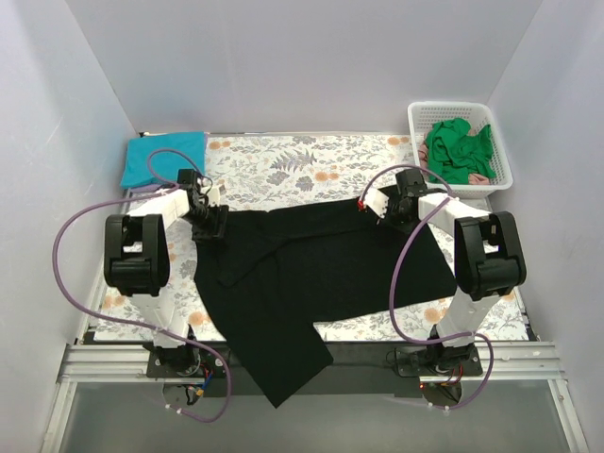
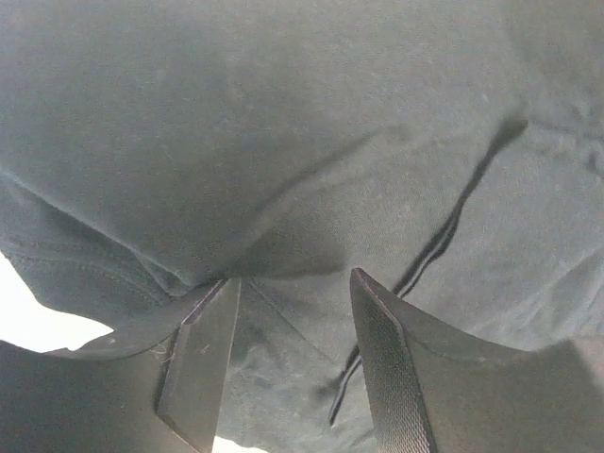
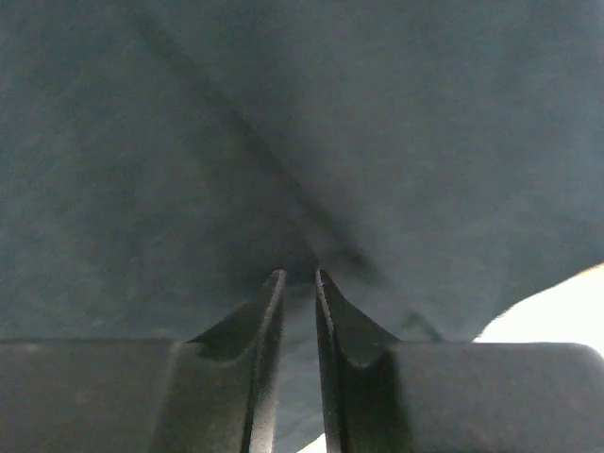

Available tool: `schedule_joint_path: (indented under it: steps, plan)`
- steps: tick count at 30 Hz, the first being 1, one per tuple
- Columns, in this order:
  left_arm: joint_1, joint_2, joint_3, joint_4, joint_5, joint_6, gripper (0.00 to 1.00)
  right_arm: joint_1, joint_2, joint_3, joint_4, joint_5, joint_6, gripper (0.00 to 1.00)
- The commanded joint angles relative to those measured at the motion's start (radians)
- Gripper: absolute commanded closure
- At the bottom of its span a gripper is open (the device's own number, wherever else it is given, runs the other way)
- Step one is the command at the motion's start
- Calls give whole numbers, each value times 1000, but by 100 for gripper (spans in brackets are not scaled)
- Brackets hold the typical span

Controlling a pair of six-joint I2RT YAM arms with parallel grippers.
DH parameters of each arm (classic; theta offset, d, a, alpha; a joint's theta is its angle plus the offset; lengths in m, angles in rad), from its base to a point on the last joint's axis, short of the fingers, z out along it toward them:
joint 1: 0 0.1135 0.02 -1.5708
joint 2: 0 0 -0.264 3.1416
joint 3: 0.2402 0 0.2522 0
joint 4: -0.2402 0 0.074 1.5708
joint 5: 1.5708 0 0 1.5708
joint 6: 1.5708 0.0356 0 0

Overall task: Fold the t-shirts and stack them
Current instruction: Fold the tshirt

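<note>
A large black t-shirt [image 1: 321, 274] lies spread across the floral table cover, and one part hangs over the near edge. My left gripper [image 1: 209, 225] is at its far left corner, and in the left wrist view [image 2: 294, 278] the jaws stand well apart over the black cloth [image 2: 283, 123]. My right gripper [image 1: 382, 206] is at the far right edge. In the right wrist view [image 3: 299, 273] its jaws are nearly together, pinching a ridge of the black cloth [image 3: 377, 123]. A folded teal t-shirt [image 1: 162, 157] lies at the far left. Green t-shirts [image 1: 458, 149] sit in the basket.
The white lattice basket [image 1: 501, 151] stands at the far right corner, with a bit of pinkish cloth beside the green. The floral table cover [image 1: 293, 165] shows behind the black shirt. White walls close in the back and both sides.
</note>
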Motion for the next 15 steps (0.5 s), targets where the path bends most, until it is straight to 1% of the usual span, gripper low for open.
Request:
schedule_joint_path:
  steps: [1, 2, 3, 5, 6, 7, 8, 9, 11, 13, 14, 15]
  plan:
    - [6, 118, 94, 32, -82, 39, 51, 21, 18, -28, -66, 55, 15, 75]
    - [8, 147, 157, 29, -94, 47, 51, 30, 29, -34, -78, 58, 25, 75]
    - [11, 210, 191, 17, -99, 64, 51, 36, 33, -39, -86, 67, 32, 76]
    - [11, 277, 275, 3, -105, 75, 52, 66, 41, -60, -100, 73, 47, 76]
    - [11, 343, 369, -20, -106, 87, 52, 79, 44, -65, -109, 78, 65, 76]
    - [40, 372, 413, -31, -105, 88, 53, 93, 46, -71, -117, 76, 78, 77]
    - [42, 397, 453, -43, -102, 93, 53, 122, 46, -69, -126, 72, 91, 77]
    - [43, 426, 529, -66, -94, 98, 53, 135, 43, -69, -152, 47, 119, 77]
    - [43, 436, 580, -94, -65, 108, 52, 164, 29, -63, -174, 21, 147, 77]
    - [43, 408, 613, -121, -25, 111, 52, 167, 13, -48, -195, -22, 182, 77]
    - [45, 393, 614, -126, -14, 113, 50, 167, 7, -25, -203, -28, 191, 77]
    - [45, 350, 614, -133, 16, 113, 49, 167, -2, -10, -207, -39, 200, 76]
